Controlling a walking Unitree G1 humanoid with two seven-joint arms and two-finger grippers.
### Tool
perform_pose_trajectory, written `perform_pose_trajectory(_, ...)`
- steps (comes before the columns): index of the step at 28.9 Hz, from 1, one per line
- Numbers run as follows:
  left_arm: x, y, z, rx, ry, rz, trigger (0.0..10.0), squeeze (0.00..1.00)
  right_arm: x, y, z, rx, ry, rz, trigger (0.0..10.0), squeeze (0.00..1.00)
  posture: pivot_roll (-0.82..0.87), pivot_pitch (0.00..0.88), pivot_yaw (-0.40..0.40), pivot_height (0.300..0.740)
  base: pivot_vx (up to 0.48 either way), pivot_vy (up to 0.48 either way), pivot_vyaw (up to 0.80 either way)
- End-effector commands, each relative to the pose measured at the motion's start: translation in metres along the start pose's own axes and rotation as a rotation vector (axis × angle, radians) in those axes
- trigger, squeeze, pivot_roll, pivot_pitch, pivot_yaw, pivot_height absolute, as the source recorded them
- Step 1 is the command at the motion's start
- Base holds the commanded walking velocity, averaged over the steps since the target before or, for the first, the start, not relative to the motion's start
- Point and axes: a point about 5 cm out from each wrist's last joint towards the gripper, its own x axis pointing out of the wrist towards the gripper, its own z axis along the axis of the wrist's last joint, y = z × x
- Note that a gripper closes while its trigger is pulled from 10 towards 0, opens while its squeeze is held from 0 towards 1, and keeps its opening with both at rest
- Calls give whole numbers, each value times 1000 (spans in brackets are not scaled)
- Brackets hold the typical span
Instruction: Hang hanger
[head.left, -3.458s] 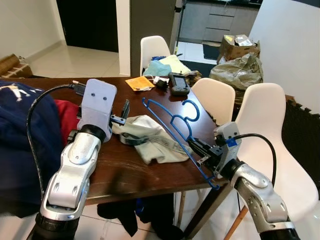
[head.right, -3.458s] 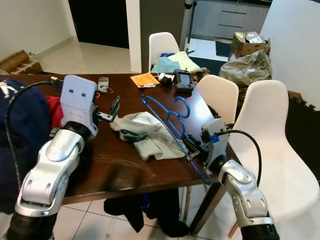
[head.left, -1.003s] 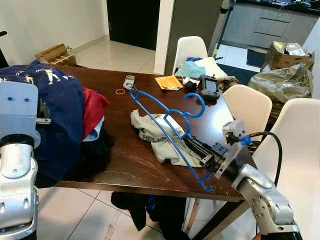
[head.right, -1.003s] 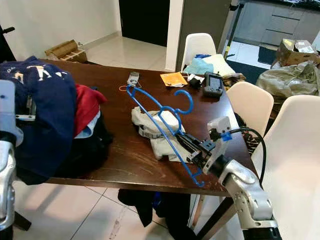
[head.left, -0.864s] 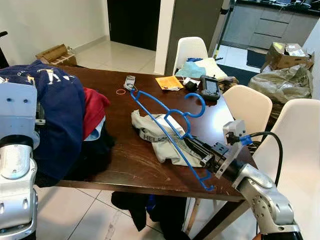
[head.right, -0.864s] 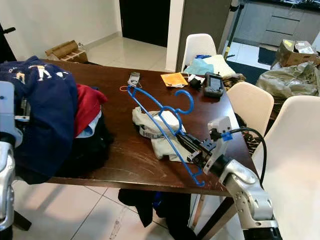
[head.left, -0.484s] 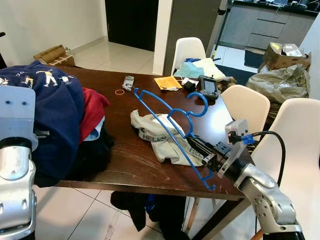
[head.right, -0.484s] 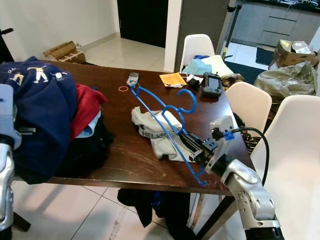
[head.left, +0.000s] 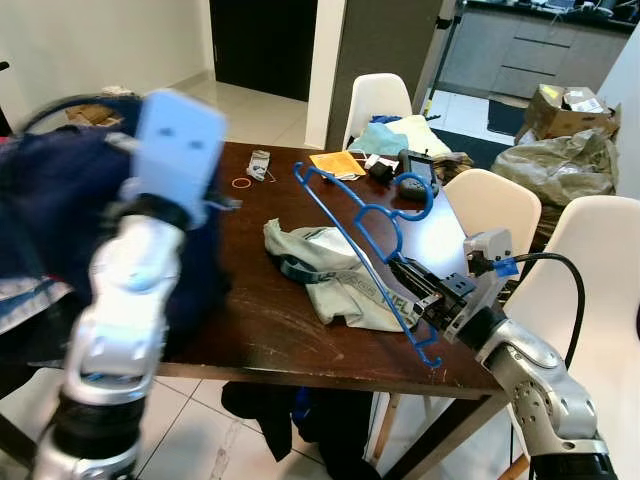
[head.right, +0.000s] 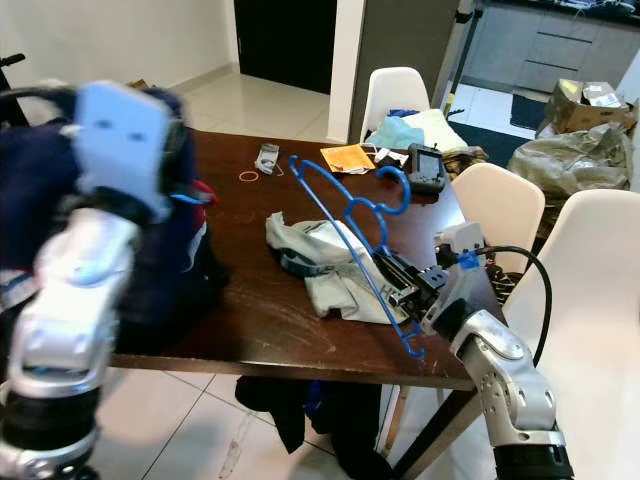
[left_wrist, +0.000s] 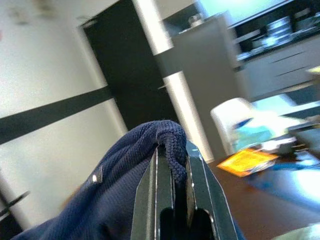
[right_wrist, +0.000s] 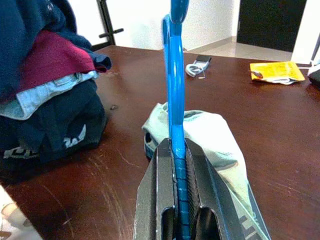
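Observation:
A blue plastic hanger stands tilted over the dark wooden table, its hook toward the far side. My right gripper is shut on the hanger's shoulder near the table's right front corner; the right wrist view has the shoulder clamped between the fingers. My left arm is raised at the left, blurred. My left gripper is shut on a fold of a navy blue garment, which bulks behind that arm.
A pale green garment lies crumpled mid-table under the hanger. Red clothing sits in the pile at the left. A yellow envelope and a handheld device lie at the far edge. White chairs stand right; dark clothes lie under the table.
My left arm has swung up and rightward with the navy garment and now blurs across the left side. The hanger in my right gripper has shifted slightly right.

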Motion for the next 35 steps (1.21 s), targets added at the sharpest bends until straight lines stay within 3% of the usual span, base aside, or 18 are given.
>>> perform_pose_trajectory(1,6,-17,5,-1,-45,-65,0,0,0,-3,3,-9,-15,-20,10000,0,85,0,-66,740,0,0,0)
perform_pose_trajectory(7,5,-44,-10,16,-18,-183,0,0,-5,-7,4,-24,-21,-60,10000,0,58,0,-51,740,0,0,0)
perform_pose_trajectory(20,8,-50,-26,52,-6,-224,0,0,-9,-11,3,-34,-18,-110,10000,0,49,1,-48,740,0,0,0)
perform_pose_trajectory(21,9,-51,-34,100,22,-259,10000,0,-10,-11,3,-37,-16,-119,10000,0,38,10,-42,740,0,0,0)
perform_pose_trajectory(22,9,-51,-40,135,45,-285,10000,0,-11,-12,3,-39,-15,-124,10000,0,38,10,-42,740,0,0,0)
perform_pose_trajectory(23,9,-46,-46,155,77,-288,10000,1000,-12,-12,3,-41,-12,-128,10000,0,36,11,-40,740,0,0,0)
perform_pose_trajectory(25,9,-42,-49,164,97,-286,10000,1000,-13,-13,3,-41,-10,-130,10000,0,37,13,-40,740,0,0,0)
perform_pose_trajectory(29,8,1,-60,232,210,-180,10000,1000,-14,-12,2,-39,-5,-126,10000,0,37,15,-41,740,0,0,0)
perform_pose_trajectory(30,8,1,-60,232,210,-180,10000,1000,-14,-12,2,-39,-5,-126,10000,0,37,15,-41,740,0,0,0)
perform_pose_trajectory(32,5,21,-62,263,271,-104,10000,1000,-14,-12,2,-38,-5,-122,10000,0,47,18,-42,740,0,0,0)
perform_pose_trajectory(35,-4,32,-52,246,296,-32,10000,1000,-13,-12,2,-37,-3,-116,10000,0,60,22,-43,740,0,0,0)
